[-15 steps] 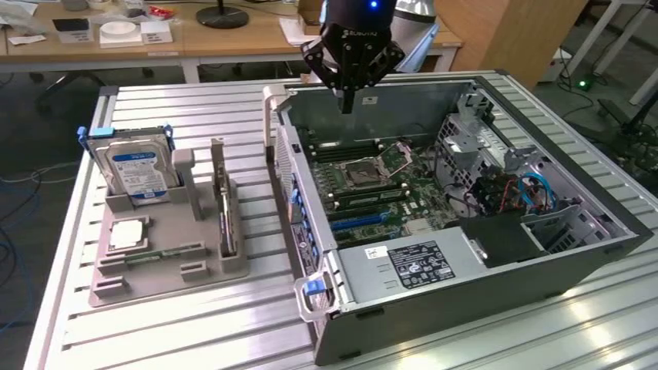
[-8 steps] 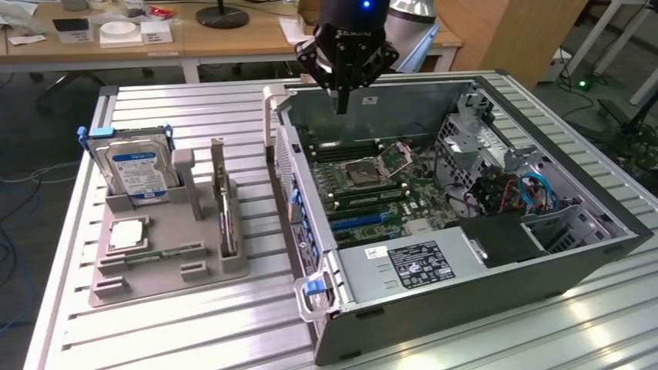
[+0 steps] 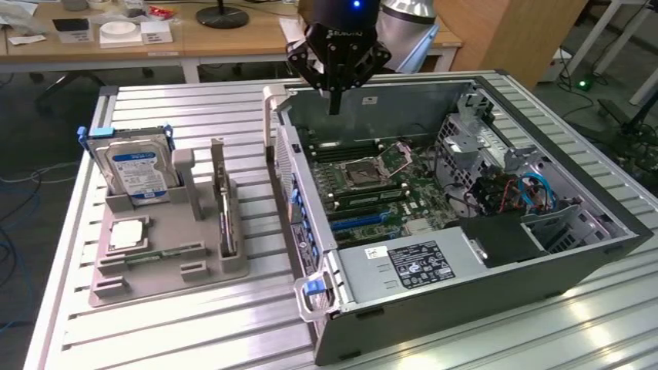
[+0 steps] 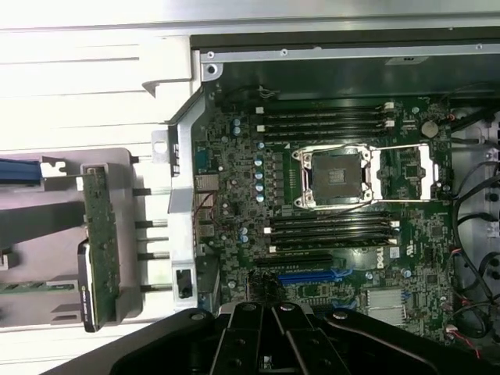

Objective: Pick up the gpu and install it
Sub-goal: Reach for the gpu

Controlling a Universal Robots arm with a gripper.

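Exterior, my gripper: I hang over the case, near its far wall, fingers pressed together and holding nothing.
Exterior, gpu: it stands on edge in the holder, beside the case on the exterior view's left, well apart from me.
Exterior, why upright: I judge the holder's slot leaves the card's upper edge free for a pinch from above.
Exterior, holder contents: the gpu, a drive upright in its own pocket, a chip lying flat, and a memory stick low in its groove.
Exterior, case contents: board on the floor, open socket, power supply, cables. The side is off, I judge so that I can reach in.
Wrist, my gripper: my fingers are together above the board inside the case.
Wrist, gpu: it sits in the holder, just outside the case wall, untouched.
Wrist, case contents: empty socket, black memory slots flanking it, and a blue slot near my fingers.
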